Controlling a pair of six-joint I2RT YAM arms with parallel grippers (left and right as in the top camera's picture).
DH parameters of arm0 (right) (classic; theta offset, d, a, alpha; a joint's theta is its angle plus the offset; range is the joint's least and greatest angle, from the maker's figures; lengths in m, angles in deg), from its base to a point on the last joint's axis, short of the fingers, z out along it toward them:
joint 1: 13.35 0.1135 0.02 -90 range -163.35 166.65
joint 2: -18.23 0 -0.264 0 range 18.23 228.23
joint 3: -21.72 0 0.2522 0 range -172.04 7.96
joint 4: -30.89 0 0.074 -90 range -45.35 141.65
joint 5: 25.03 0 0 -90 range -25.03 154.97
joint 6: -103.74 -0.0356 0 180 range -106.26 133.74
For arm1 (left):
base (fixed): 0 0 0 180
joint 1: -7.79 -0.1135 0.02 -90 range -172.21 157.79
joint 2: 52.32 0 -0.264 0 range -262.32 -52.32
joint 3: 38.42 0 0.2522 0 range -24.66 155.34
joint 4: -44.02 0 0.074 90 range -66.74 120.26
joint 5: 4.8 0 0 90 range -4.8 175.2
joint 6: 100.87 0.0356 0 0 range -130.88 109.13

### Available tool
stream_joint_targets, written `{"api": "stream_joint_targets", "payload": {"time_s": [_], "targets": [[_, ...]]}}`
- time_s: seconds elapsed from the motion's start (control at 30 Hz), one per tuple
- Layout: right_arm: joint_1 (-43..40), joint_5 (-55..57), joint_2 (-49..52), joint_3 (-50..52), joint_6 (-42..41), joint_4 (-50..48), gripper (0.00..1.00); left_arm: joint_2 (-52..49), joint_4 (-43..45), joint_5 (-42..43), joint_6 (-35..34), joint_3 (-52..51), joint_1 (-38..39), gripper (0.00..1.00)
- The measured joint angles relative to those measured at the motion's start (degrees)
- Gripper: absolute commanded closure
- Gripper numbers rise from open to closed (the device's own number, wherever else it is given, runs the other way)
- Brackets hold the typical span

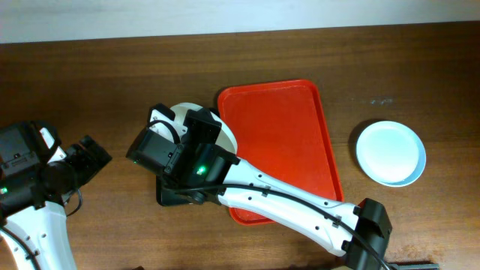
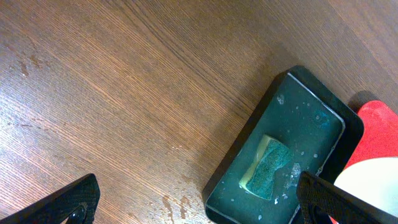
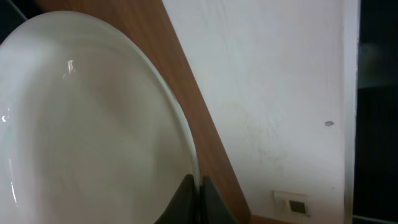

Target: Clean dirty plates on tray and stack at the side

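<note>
Green sponge [image 2: 266, 165], one, shown by left wrist only. Red tray [image 1: 277, 142], one. White plate [image 3: 81, 124], one, pinched in right gripper [image 3: 198, 190]; stacked plates [image 1: 390, 153], two. Left gripper [image 2: 196, 193] spread, empty.

Right fingers [image 3: 214, 208] pinch white plate [image 3: 81, 124] rim; left fingers [image 2: 68, 202] spread apart.
</note>
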Motion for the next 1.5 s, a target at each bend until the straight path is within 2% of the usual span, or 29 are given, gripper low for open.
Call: {"api": "stream_joint_targets", "payload": {"time_s": [1.0, 1.13, 1.3, 1.4, 1.5], "targets": [[-0.02, 0.66, 0.00, 0.00, -0.24, -0.02, 0.96, 0.00, 0.00, 0.00, -0.02, 0.00, 0.00, 0.01], [-1.31, -2.82, 0.00, -0.02, -7.26, 1.79, 0.96, 0.00, -0.02, 0.00, -0.02, 0.00, 0.00, 0.01], [-4.55, -1.11, 0.04, -0.20, -10.36, 0.42, 0.96, 0.00, -0.02, 0.00, 0.00, 0.02, 0.00, 0.01], [-5.92, -2.19, 0.04, -0.26, -11.65, 2.82, 0.96, 0.00, -0.02, 0.00, 0.00, 0.02, 0.00, 0.01], [-6.49, -7.28, 0.02, -0.28, -17.57, 5.60, 0.96, 0.00, -0.04, 0.00, -0.02, 0.02, 0.00, 0.01]]}}
